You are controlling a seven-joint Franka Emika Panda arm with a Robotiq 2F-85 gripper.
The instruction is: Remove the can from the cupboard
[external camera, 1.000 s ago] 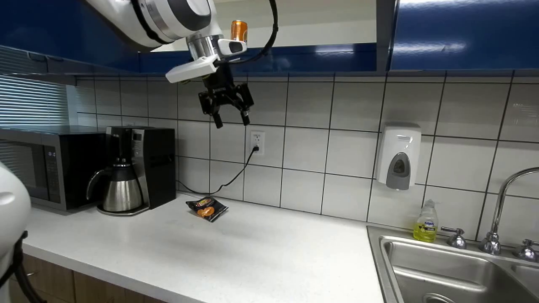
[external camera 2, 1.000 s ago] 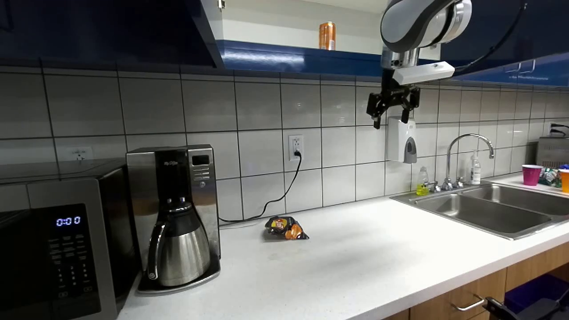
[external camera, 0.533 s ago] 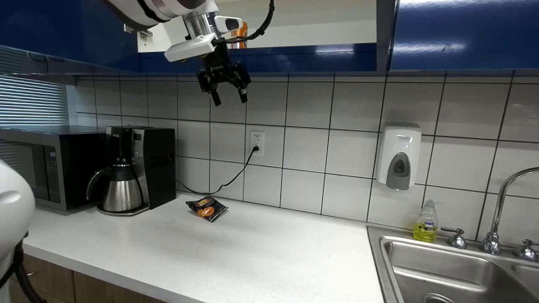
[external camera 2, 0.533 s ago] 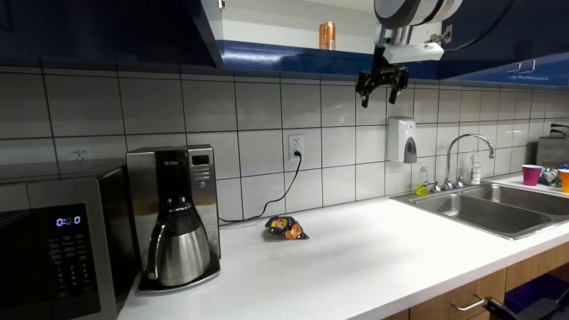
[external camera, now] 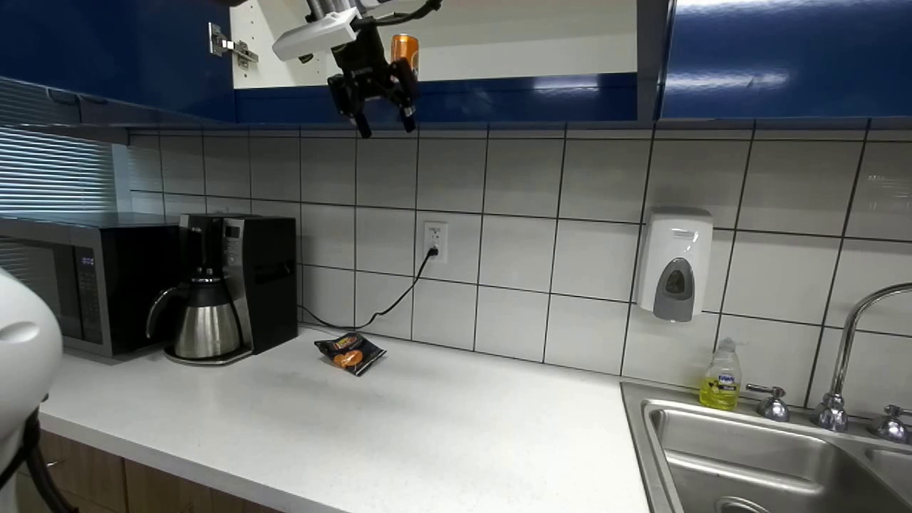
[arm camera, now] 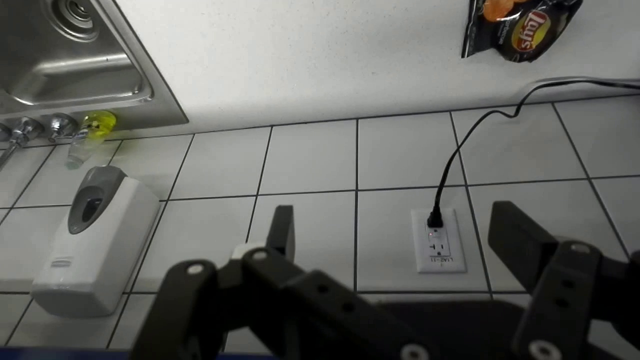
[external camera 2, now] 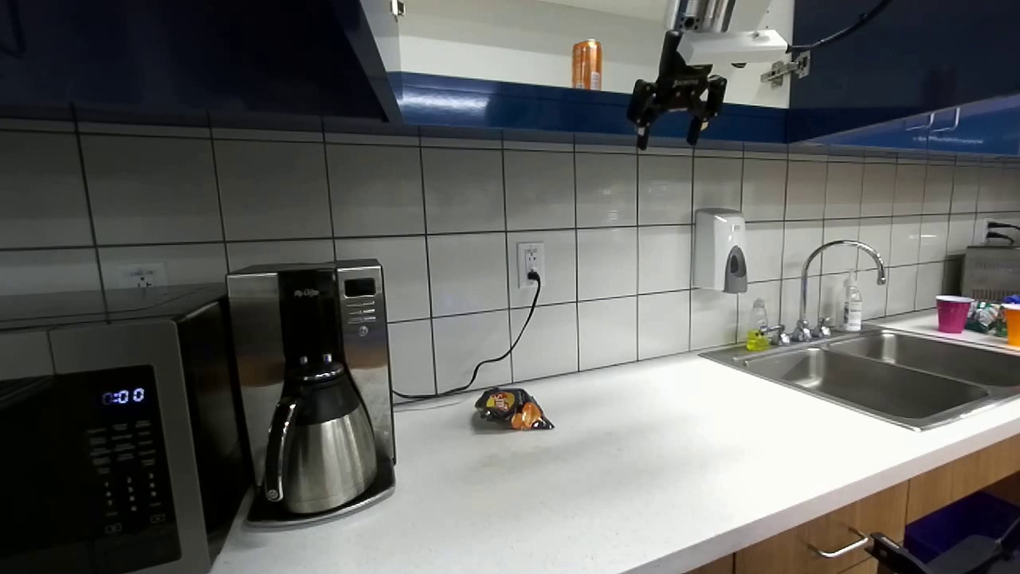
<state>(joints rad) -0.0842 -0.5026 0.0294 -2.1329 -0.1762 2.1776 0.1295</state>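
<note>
Cupboard (external camera 2: 494, 104), wall-hung above the back edge of the worktop (external camera 2: 606, 478): blue door (external camera 2: 868, 88) swung wide, white inside. Contents in my sight: one can (external camera 2: 586, 65), orange, upright.

Pincer (external camera 2: 668, 142): in front of the cupboard's lower edge, pointing down, fingers spread wide, nothing held. In an exterior view it appears to the can's right, a gap between.

Microwave (external camera 2: 119, 446), toward the left end of the worktop as I face the tiled wall (external camera 2: 606, 263): display (external camera 2: 123, 396) lit, interior not visible to me.

Coffee maker (external camera 2: 370, 351), just beside it: steel carafe (external camera 2: 331, 466) with black handle seated within, contents hidden.

Packet (external camera 2: 514, 408), black, marked Lay's, lying near the worktop's back edge: filling unseen.

Sink (external camera 2: 861, 383), let into the worktop toward its right: two steel basins, a drain (arm camera: 75, 14) showing in the wrist view.

Soap bottle (external camera 2: 757, 339), clear, upright at the sink's back rim: yellow liquid in its lower part.

Pump bottle (external camera 2: 852, 307), white, upright behind the sink: contents not to be made out.

Dispenser (external camera: 675, 263), white and grey, fixed to the tiled wall above the worktop's back edge: level hidden.

Cup (external camera 2: 953, 315), pink, standing on the worktop beyond the sink: inside too small to read.
</note>
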